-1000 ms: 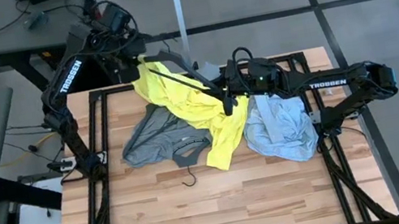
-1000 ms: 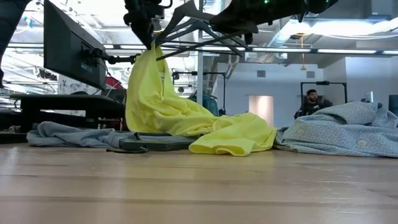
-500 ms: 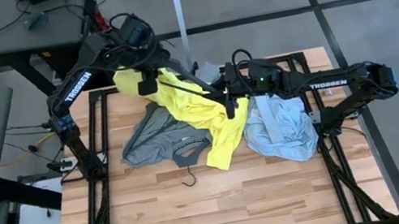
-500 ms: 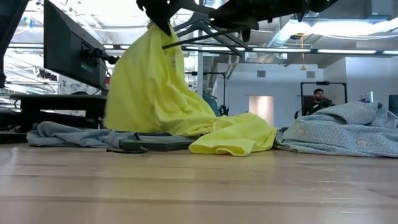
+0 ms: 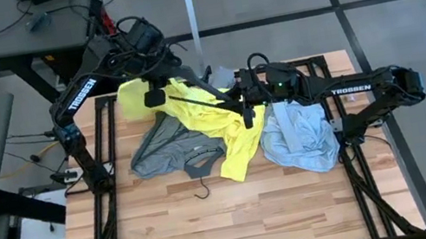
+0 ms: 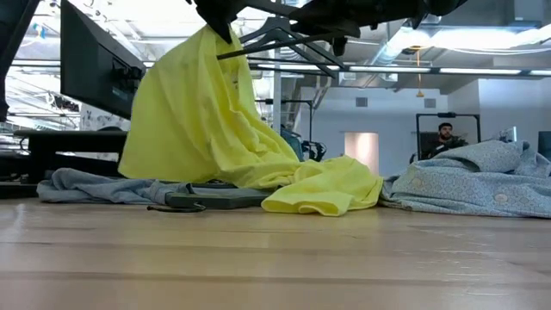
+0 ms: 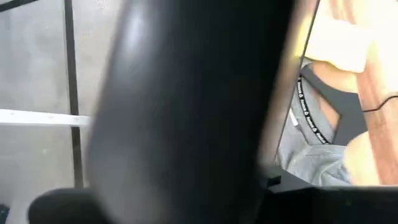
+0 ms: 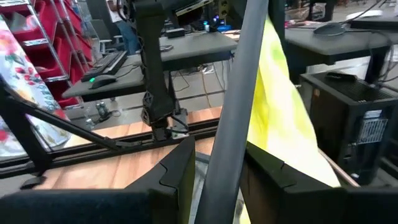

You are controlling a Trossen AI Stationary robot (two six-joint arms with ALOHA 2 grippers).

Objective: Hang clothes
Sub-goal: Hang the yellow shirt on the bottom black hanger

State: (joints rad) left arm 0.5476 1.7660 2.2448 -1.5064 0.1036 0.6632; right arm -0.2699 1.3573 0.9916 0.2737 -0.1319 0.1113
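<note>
The neon-yellow T-shirt (image 5: 216, 126) (image 6: 198, 120) hangs from high up over the table's far left, and its lower end trails to the table's middle. My left gripper (image 5: 155, 97) (image 6: 213, 19) is shut on its top. My right gripper (image 5: 239, 102) is shut on a thin black hanger (image 5: 196, 98) (image 6: 275, 39) that reaches into the raised yellow cloth. The grey T-shirt (image 5: 167, 149) and the light-blue shirt (image 5: 297, 138) lie crumpled on the wood on either side of the yellow one. My left gripper holds the yellow T-shirt by its raised top (image 6: 209, 36), coming at it slanting down from above. A dark blurred shape fills the left wrist view and hides the fingers. The cloth hangs below, spread wide, with its lower end (image 6: 323, 196) lying on the table. My right gripper pinches a straight bar of the hanger (image 8: 229, 134) between its two fingers (image 8: 179, 169). The fingers point level toward the table's left. The hanger is lifted clear of the table and slants up into the yellow cloth (image 8: 280, 109).
Another hanger's hook (image 5: 202, 193) lies on the wood near the grey T-shirt. Black frame rails (image 5: 107, 138) run along the table's sides. The near half of the table (image 5: 241, 229) is bare wood. A person sits far off in the room (image 6: 441, 138).
My left gripper has gone toward the table's near and right edges, closer to the hanger, carrying the yellow T-shirt's top with it. The hanging cloth has spread out wider toward the left, while its lower end has stayed on the table. The right arm has kept still.
</note>
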